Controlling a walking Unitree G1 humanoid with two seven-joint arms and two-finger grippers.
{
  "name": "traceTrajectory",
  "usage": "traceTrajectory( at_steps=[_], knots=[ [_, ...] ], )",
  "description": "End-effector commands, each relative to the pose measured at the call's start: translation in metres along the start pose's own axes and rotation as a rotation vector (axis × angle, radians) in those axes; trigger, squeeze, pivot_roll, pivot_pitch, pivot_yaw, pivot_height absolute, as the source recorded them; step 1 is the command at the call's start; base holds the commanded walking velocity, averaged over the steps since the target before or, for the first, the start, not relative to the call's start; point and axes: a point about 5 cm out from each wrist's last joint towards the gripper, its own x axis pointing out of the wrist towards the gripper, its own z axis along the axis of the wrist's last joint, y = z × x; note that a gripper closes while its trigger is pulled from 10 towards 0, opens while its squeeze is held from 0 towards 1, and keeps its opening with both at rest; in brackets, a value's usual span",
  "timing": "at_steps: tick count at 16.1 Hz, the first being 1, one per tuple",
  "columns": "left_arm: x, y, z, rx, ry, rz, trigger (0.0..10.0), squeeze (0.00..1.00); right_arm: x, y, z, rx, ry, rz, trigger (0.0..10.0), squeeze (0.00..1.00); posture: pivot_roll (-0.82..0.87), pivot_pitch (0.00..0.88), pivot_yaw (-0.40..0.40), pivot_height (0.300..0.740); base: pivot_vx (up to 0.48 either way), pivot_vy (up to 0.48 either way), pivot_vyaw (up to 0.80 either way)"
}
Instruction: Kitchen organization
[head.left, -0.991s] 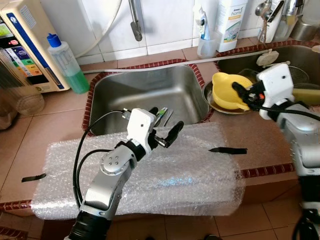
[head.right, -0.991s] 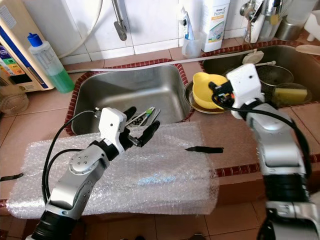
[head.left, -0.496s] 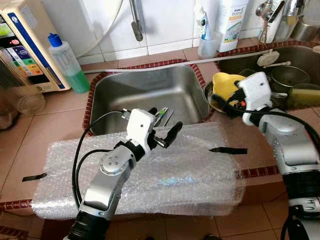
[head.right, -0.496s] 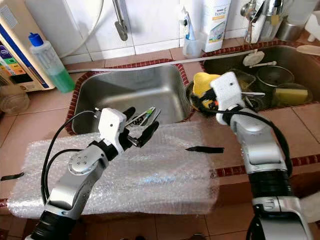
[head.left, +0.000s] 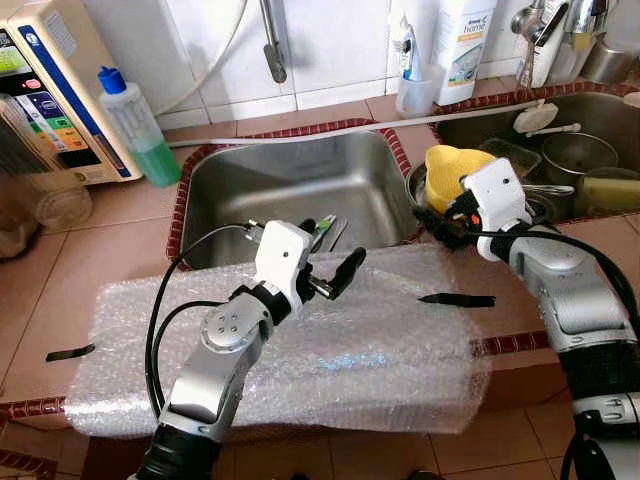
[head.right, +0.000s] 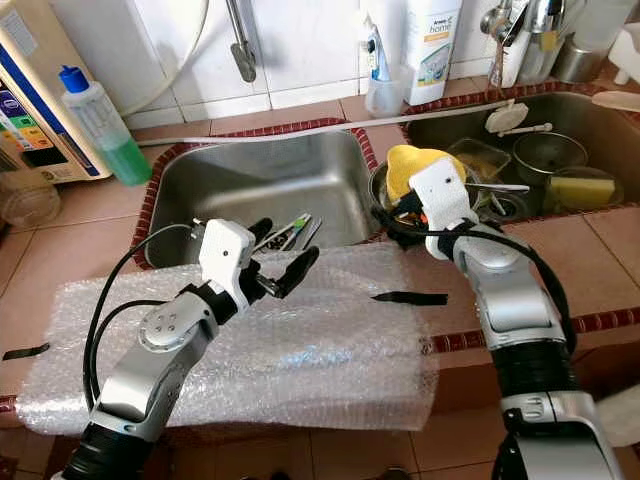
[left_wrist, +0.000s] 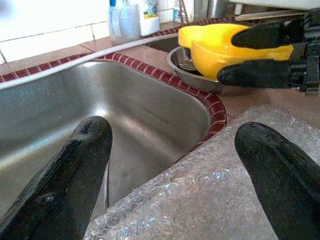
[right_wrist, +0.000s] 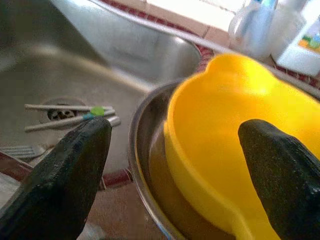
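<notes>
A: Currently, right gripper (head.right: 392, 222) hangs with its fingers spread wide, grasping nothing, just short of the yellow heart-shaped plastic bowl (head.left: 452, 178). Bowl sits tilted in the round steel dish (right_wrist: 145, 165) on the tiled worktop (head.left: 110, 205), between the stainless sink (head.left: 290, 190) and the second basin.

B: Left gripper (head.left: 330, 272)?

A: Also spread and empty, over the bubble-wrap sheet (head.left: 290, 350) at the sink's near edge.

B: Handling estimate?

A: Bowl looks light, rigid, thin-walled; possibly wet, so slippery. Judged best hold: pinch the raised rim, one finger inside, one outside. Steel dish may slide or lift with it.
</notes>
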Motion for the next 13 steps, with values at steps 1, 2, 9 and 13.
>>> traceTrajectory(
  at_steps=[1, 2, 9, 13],
  knots=[
    [-0.0032, 0.0009, 0.0001, 0.014, 0.007, 0.008, 10.0, 0.00, 0.0011, -0.0035, -0.0012, -0.003, 0.023, -0.020, 0.0, 0.00, -0.34, 0.167, 0.145, 0.740, 0.000, 0.000, 0.00],
    [-0.0033, 0.0008, 0.0000, 0.014, 0.007, 0.009, 10.0, 0.00, 0.0007, -0.0041, -0.0036, 0.007, 0.033, -0.022, 0.0, 0.00, -0.34, 0.168, 0.145, 0.740, 0.000, 0.000, 0.00],
    [-0.0039, 0.0019, -0.0009, 0.022, 0.019, 0.011, 10.0, 0.00, 0.0013, -0.0031, -0.0080, 0.031, 0.043, -0.025, 0.0, 0.00, -0.34, 0.172, 0.150, 0.740, 0.000, 0.000, 0.00],
    [-0.0037, 0.0045, -0.0014, 0.033, 0.026, 0.027, 10.0, 0.00, 0.0030, -0.0041, -0.0020, 0.041, 0.010, -0.027, 0.0, 0.00, -0.33, 0.170, 0.147, 0.740, 0.000, 0.000, 0.00]
  ],
)
